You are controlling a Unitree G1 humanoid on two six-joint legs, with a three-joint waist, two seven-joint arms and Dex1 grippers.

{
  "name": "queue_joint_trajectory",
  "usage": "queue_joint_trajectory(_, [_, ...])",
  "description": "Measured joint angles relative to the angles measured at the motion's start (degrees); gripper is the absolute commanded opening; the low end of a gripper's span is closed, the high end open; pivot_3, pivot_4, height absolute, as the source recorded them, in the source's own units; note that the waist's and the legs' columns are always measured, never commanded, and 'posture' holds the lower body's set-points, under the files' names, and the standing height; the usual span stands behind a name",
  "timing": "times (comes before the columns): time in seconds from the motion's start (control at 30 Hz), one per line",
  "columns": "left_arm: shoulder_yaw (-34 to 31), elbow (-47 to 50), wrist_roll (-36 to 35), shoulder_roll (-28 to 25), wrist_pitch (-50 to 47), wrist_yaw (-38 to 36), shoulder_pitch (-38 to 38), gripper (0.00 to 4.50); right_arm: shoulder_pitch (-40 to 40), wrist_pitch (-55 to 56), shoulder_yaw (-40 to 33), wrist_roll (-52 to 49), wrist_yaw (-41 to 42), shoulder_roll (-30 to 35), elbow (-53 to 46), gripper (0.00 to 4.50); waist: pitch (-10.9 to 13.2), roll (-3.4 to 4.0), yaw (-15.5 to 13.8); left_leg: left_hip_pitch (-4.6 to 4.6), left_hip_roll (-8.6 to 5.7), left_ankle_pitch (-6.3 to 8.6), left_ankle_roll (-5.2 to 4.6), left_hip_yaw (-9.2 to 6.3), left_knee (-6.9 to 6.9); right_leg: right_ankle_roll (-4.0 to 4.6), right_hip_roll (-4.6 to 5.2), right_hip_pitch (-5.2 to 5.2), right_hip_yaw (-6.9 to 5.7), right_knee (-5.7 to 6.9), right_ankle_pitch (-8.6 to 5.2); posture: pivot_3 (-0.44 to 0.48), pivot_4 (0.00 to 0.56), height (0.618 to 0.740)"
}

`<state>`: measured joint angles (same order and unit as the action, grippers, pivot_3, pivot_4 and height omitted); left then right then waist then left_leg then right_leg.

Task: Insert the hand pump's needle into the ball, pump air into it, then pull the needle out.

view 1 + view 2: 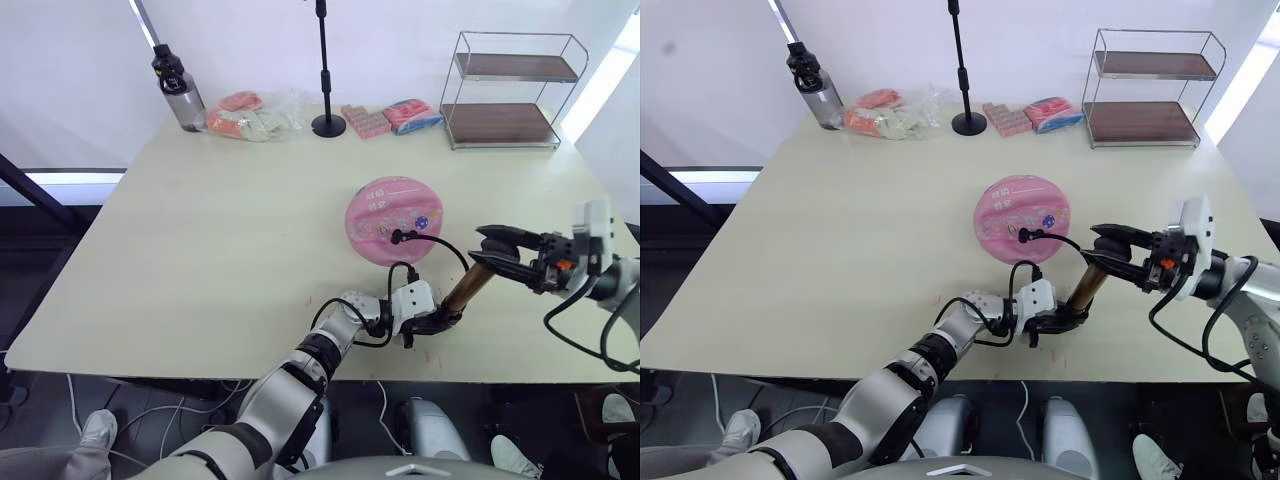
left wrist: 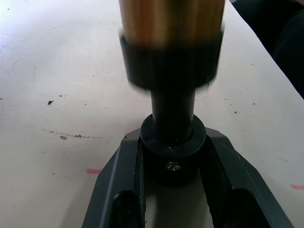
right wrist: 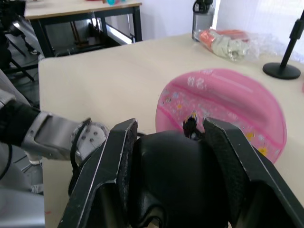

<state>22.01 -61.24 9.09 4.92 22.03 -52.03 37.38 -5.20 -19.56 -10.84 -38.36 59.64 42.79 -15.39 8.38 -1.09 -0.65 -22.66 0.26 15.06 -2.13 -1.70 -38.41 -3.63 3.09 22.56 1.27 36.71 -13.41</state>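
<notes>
The flattish pink ball (image 1: 393, 219) lies on the table right of centre. A thin black hose (image 1: 440, 243) runs from a fitting on the ball's near face to the hand pump (image 1: 466, 288), a bronze-gold cylinder that leans near the front edge. My left gripper (image 1: 432, 322) is shut on the pump's black foot (image 2: 173, 151), holding it against the tabletop. My right gripper (image 1: 492, 257) is shut on the black handle (image 3: 173, 178) at the pump's top end. The needle itself is hidden at the ball.
Along the back edge stand a dark water bottle (image 1: 177, 90), a clear bag of packets (image 1: 253, 116), a black stand with a round base (image 1: 326, 120), pink and blue packets (image 1: 392, 117) and a wire shelf (image 1: 510, 90). The table's front edge (image 1: 300, 376) is close to the pump.
</notes>
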Motion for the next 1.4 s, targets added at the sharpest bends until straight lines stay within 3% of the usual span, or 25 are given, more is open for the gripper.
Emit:
queue_joint_trajectory(0.1, [0.0, 0.0, 0.0, 0.0, -0.1, 0.0, 0.0, 1.08, 1.4, 4.8, 2.0, 3.1, -0.4, -2.7, 1.8, 1.75, 0.0, 0.01, 0.0, 0.02, 0.00, 0.00, 0.00, 0.00, 0.00, 0.00, -0.02, 0.00, 0.00, 0.00, 0.00, 0.000, 0.150, 0.740])
queue_joint_trajectory(0.4, [0.0, 0.0, 0.0, 0.0, -0.3, 0.1, 0.0, 1.08, 1.3, 6.7, 2.3, 4.0, -0.5, -2.7, 1.9, 1.75, -0.1, -0.09, 0.0, 0.03, 0.01, 0.00, 0.00, 0.00, 0.00, 0.02, -0.02, -0.01, 0.01, 0.01, 0.00, 0.000, 0.150, 0.740])
queue_joint_trajectory(0.63, [0.0, 0.2, -0.2, 0.4, -0.3, -0.2, -0.1, 1.08, -1.2, -3.0, -0.8, -1.7, -0.2, 2.5, 1.7, 1.75, 0.0, -0.01, -0.2, -0.13, 0.03, 0.00, 0.00, -0.04, 0.00, 0.04, 0.06, 0.08, 0.00, -0.01, 0.00, 0.000, 0.150, 0.740])
queue_joint_trajectory(0.97, [0.0, 0.5, -0.3, 0.4, -0.2, -0.3, -0.1, 1.08, -12.1, -20.0, -12.2, -17.6, -0.1, 14.5, 1.1, 1.75, 0.1, 0.13, -0.2, -0.19, 0.05, 0.00, 0.00, -0.04, 0.01, 0.04, 0.14, 0.10, -0.02, -0.04, 0.00, 0.000, 0.150, 0.740])
queue_joint_trajectory(1.13, [0.0, 0.5, -0.3, 0.3, -0.2, -0.3, 0.0, 1.08, -17.5, -24.8, -12.8, -20.9, -1.1, 17.4, 2.2, 1.75, 0.1, 0.18, -0.1, -0.20, 0.05, 0.00, 0.00, 0.00, 0.02, 0.04, 0.18, 0.13, 0.01, -0.05, 0.00, 0.000, 0.150, 0.740])
queue_joint_trajectory(1.4, [0.0, 0.5, -0.3, 0.4, -0.1, -0.7, 0.2, 1.08, -19.4, -28.6, -12.8, -21.6, -1.2, 18.7, 2.9, 1.75, 0.3, 0.29, -0.2, -0.30, 0.03, 0.00, 0.00, 0.05, 0.02, 0.02, 0.28, 0.22, -0.01, -0.06, 0.01, 0.000, 0.150, 0.740])
